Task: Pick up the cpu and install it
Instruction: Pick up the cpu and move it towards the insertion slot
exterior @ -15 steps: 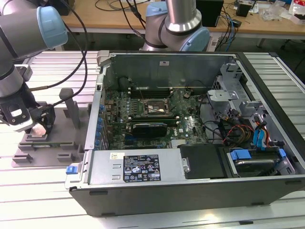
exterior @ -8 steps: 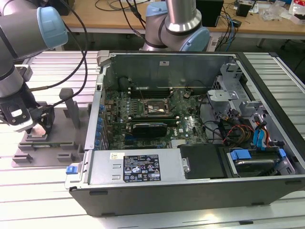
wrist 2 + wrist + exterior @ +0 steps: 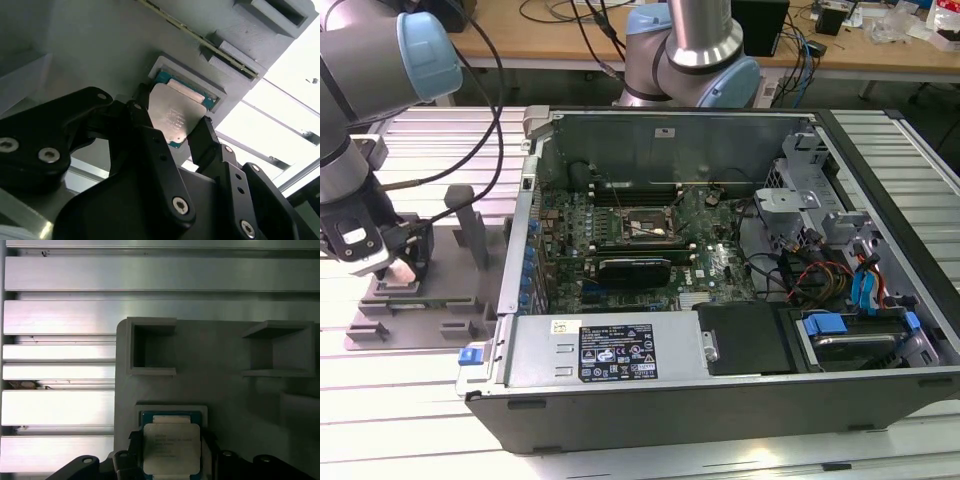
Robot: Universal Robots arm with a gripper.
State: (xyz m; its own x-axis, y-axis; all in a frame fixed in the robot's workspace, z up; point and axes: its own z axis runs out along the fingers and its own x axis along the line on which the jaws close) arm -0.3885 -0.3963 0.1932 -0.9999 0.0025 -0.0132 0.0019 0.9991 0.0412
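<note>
The cpu (image 3: pixel 176 116) is a flat square chip with a shiny silver top on a green board. It sits at the shallow square pocket (image 3: pixel 171 409) of the grey fixture plate (image 3: pixel 420 312), on the exterior view's left. My gripper (image 3: pixel 172 126) is down over it, one black finger (image 3: pixel 141 116) against one side and the other finger (image 3: pixel 204 134) against the opposite side. In the first wrist view the cpu (image 3: pixel 171 447) lies between the gripper (image 3: pixel 171 452) fingers. The black socket (image 3: pixel 640 228) lies on the motherboard inside the open computer case (image 3: pixel 720 370).
Grey fixture blocks (image 3: pixel 470 225) stand upright on the plate close to my gripper (image 3: pixel 400 268). Two open box-shaped holders (image 3: pixel 151 346) rise from the plate beyond the pocket. The case's raised side wall (image 3: pixel 525 240) lies between plate and motherboard. A second arm's base (image 3: pixel 695 60) stands behind the case.
</note>
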